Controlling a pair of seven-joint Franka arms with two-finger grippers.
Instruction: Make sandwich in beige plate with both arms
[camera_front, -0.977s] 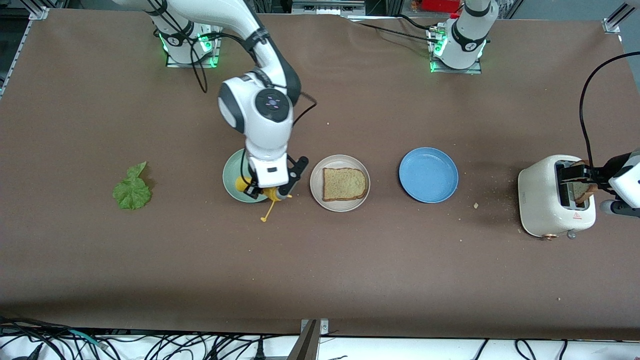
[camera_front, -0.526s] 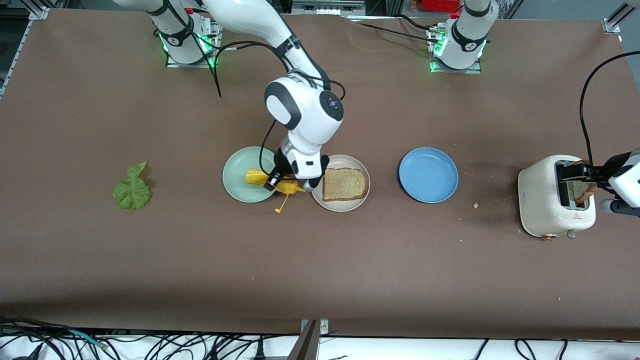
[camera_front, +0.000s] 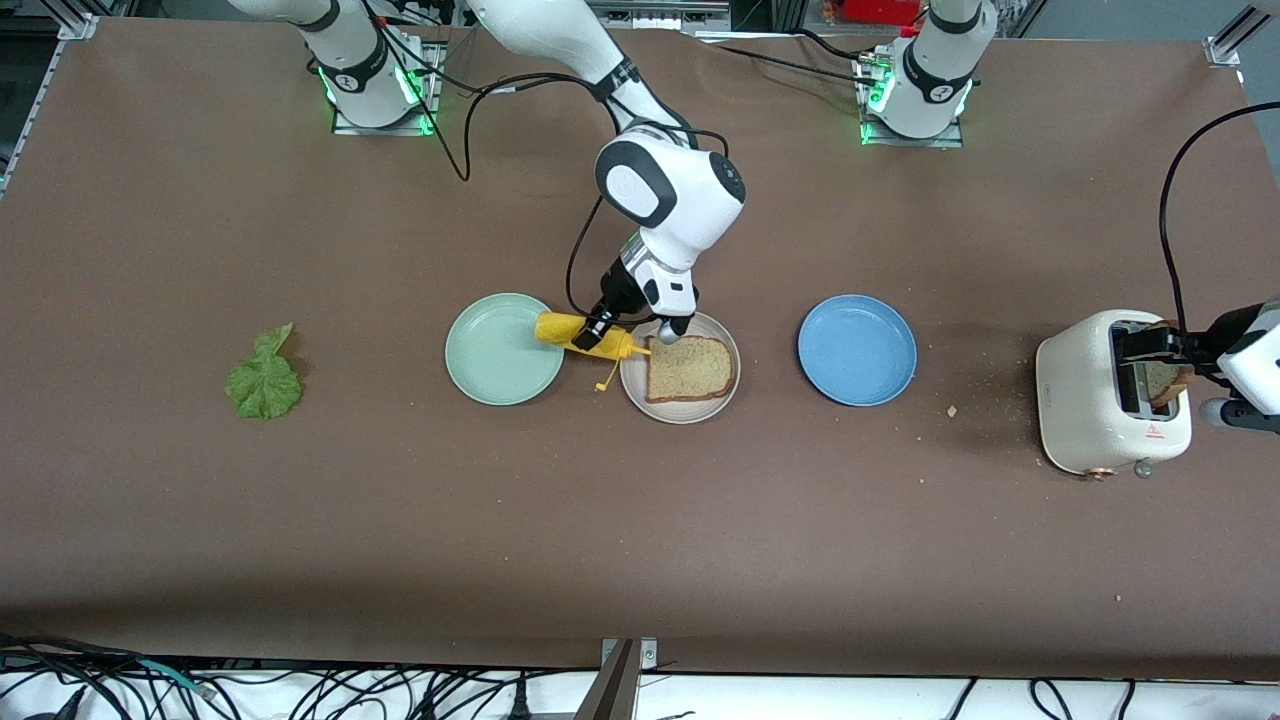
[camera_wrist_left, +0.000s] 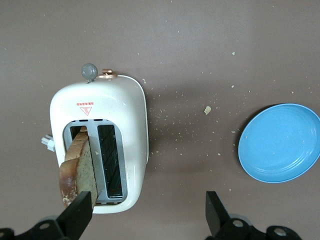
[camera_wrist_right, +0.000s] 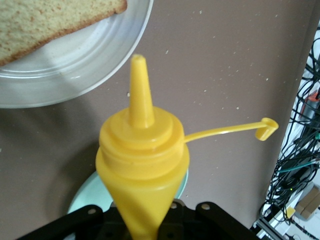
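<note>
One brown toast slice (camera_front: 688, 368) lies on the beige plate (camera_front: 682, 414), also in the right wrist view (camera_wrist_right: 85, 65). My right gripper (camera_front: 600, 335) is shut on a yellow squeeze bottle (camera_front: 585, 338), held tilted over the gap between the mint plate and the beige plate; its nozzle points at the beige plate's rim and its cap (camera_wrist_right: 267, 127) hangs open on its tether. A second toast slice (camera_front: 1162, 378) stands in the white toaster (camera_front: 1105, 400). My left gripper (camera_wrist_left: 145, 215) is open above the toaster, one finger (camera_wrist_left: 76, 216) beside that slice (camera_wrist_left: 77, 170). The lettuce leaf (camera_front: 264, 378) lies at the right arm's end.
A mint green plate (camera_front: 495, 355) sits beside the beige plate toward the right arm's end. A blue plate (camera_front: 857, 349) sits between the beige plate and the toaster. The left arm's black cable (camera_front: 1175, 210) loops up from its gripper. Crumbs lie near the toaster.
My right arm has carried the yellow bottle from over the mint plate toward the beige plate, tipping its nozzle toward the toast. The left arm has not moved.
</note>
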